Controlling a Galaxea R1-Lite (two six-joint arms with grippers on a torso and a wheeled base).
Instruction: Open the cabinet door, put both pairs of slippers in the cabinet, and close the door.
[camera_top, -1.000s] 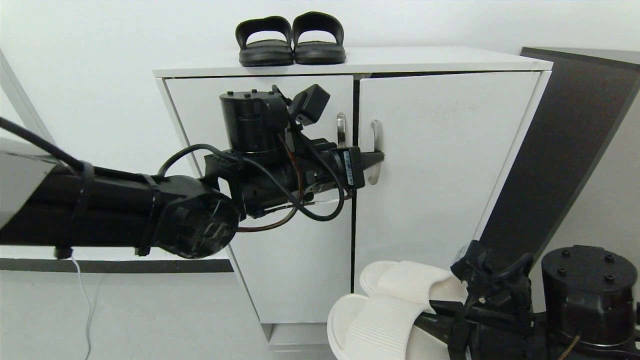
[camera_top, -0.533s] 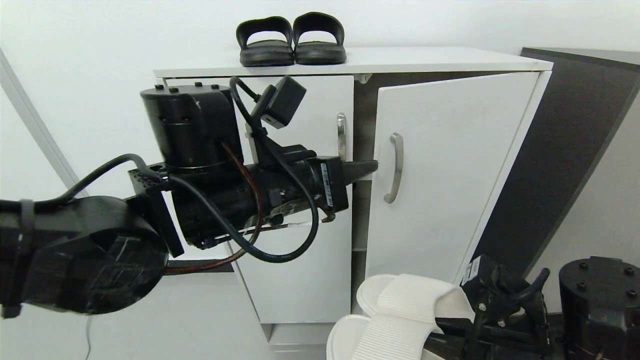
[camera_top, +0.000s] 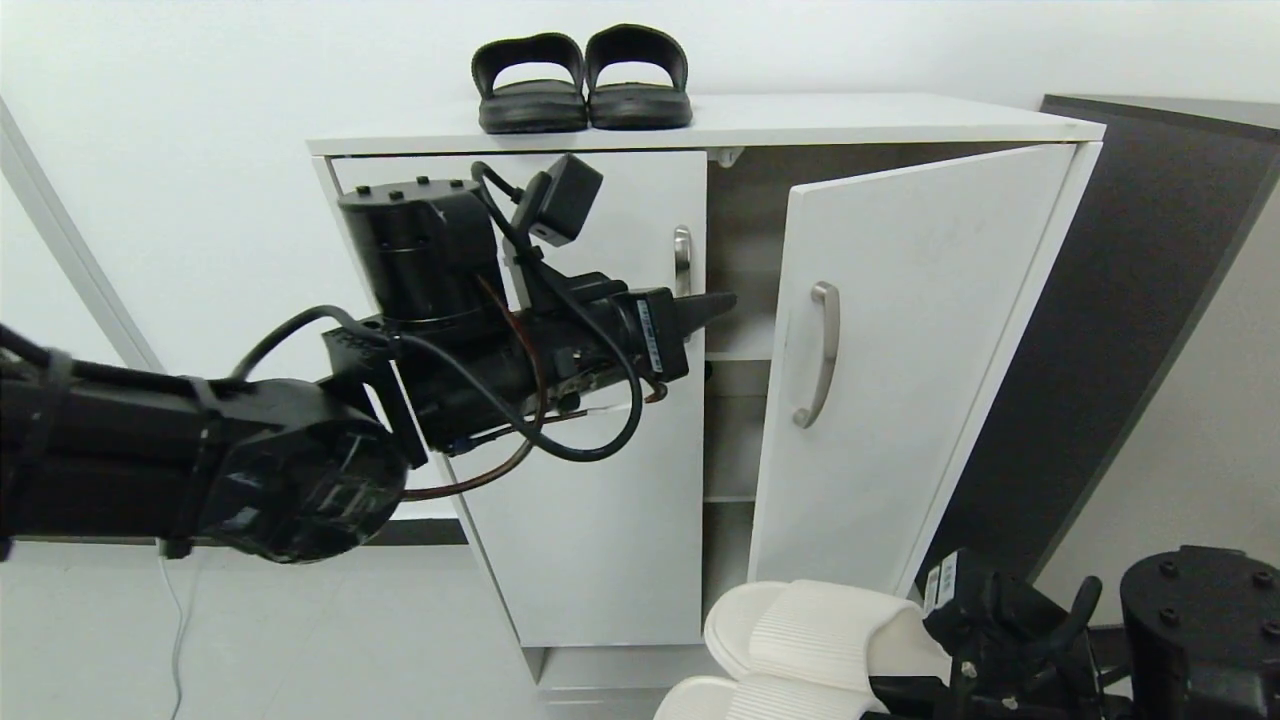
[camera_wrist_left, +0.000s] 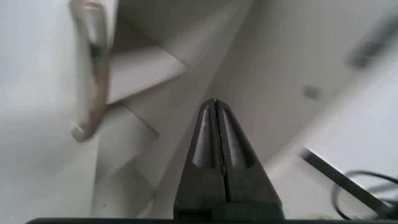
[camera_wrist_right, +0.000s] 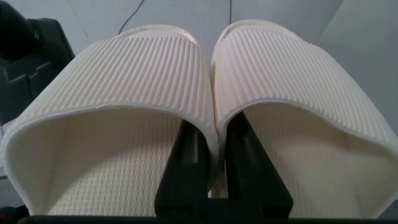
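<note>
L gripper (camera_top: 722, 302) pinched shut, holding nothing. Its arm lies level across the left door (camera_top: 590, 540), tip at the opening, near the right door (camera_top: 900, 370) – half open – and clear of its handle (camera_top: 820, 355). R gripper (camera_wrist_right: 213, 127) sits low, clamped on the white slippers (camera_top: 810, 640). Black slippers (camera_top: 583, 80) are atop the cabinet (camera_top: 850, 118).

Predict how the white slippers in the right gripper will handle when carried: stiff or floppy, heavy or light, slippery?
Probably light: one pinch by the right gripper on the adjoining strap edges holds both white slippers. Likely springy, not floppy: the straps stand arched. The ribbed straps should grip well, though the pair might pivot.
</note>
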